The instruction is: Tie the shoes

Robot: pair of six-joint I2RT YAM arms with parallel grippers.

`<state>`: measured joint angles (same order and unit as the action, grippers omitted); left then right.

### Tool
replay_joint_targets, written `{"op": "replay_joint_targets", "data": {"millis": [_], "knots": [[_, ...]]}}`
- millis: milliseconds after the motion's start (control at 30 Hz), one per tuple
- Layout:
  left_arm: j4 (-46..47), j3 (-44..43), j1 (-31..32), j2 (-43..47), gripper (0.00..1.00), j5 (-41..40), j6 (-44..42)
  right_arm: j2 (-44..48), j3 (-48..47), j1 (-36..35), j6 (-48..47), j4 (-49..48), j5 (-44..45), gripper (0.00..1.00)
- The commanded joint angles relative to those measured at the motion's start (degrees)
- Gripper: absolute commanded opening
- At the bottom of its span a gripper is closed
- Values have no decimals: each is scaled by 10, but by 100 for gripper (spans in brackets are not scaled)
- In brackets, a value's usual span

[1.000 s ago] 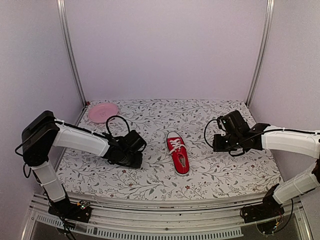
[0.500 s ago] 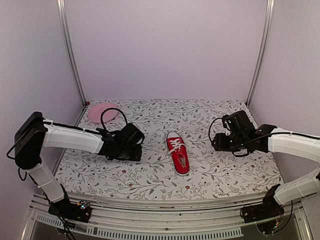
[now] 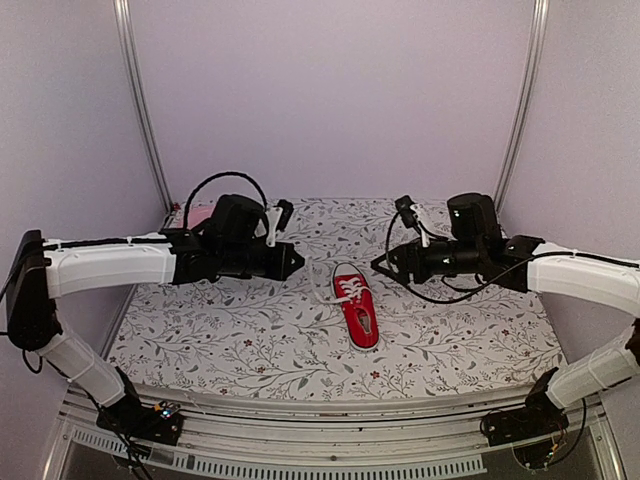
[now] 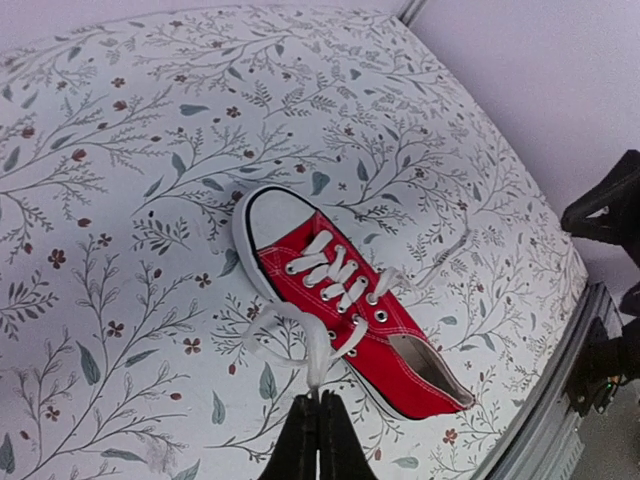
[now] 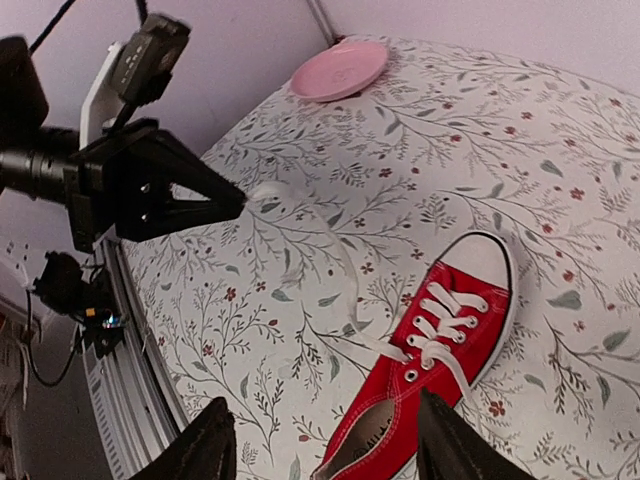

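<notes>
The red shoe [image 3: 357, 311] lies on the flowered tablecloth, its white toe cap pointing away from the arm bases. It also appears in the wrist views, shoe [image 4: 350, 300] and shoe [image 5: 440, 350]. My left gripper [image 3: 296, 262] hovers left of the shoe, shut on the end of one white lace [image 4: 318, 355], which loops up from the eyelets. The right wrist view has the same left gripper [image 5: 215, 198] pinching that lace. My right gripper [image 3: 383, 266] hangs above the shoe's right side, open and holding nothing, its fingers [image 5: 205, 445] spread wide. The other lace [image 4: 440, 262] trails on the cloth.
A pink plate [image 5: 340, 70] sits at the far left corner of the table, partly hidden behind my left arm in the top view. The table's near edge and metal rail [image 3: 320, 440] run below the shoe. Lilac walls close in the back and sides.
Both arms rose from the tabletop and swung in toward the shoe. The left gripper shut on a lace end and lifted it. The right gripper opened.
</notes>
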<state>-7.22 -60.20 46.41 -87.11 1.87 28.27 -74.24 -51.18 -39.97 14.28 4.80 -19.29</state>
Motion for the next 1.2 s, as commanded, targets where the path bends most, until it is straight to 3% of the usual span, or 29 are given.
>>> {"op": "replay_joint_targets", "data": {"millis": [0, 267, 367, 900, 967, 1100, 1167], "knots": [[-20, -44, -4, 14, 0, 90, -86, -94, -74, -31, -76, -82, -137, 53], [-76, -76, -4, 16, 0, 116, -154, -215, -169, -34, -152, -77, -169, 50], [-83, -88, -3, 13, 0, 134, -164, -245, -198, -34, -188, -61, -167, 42], [-100, -122, -3, -4, 0, 151, -179, -299, -226, -36, -251, -127, -110, 45], [-101, -125, -3, -8, 0, 155, -180, -300, -230, -36, -242, -136, -102, 40], [-104, -130, -4, -10, 0, 140, -184, -302, -243, -35, -228, -130, -100, 21], [-103, -133, -6, -12, 0, 127, -184, -291, -237, -36, -223, -130, -113, 6]]}}
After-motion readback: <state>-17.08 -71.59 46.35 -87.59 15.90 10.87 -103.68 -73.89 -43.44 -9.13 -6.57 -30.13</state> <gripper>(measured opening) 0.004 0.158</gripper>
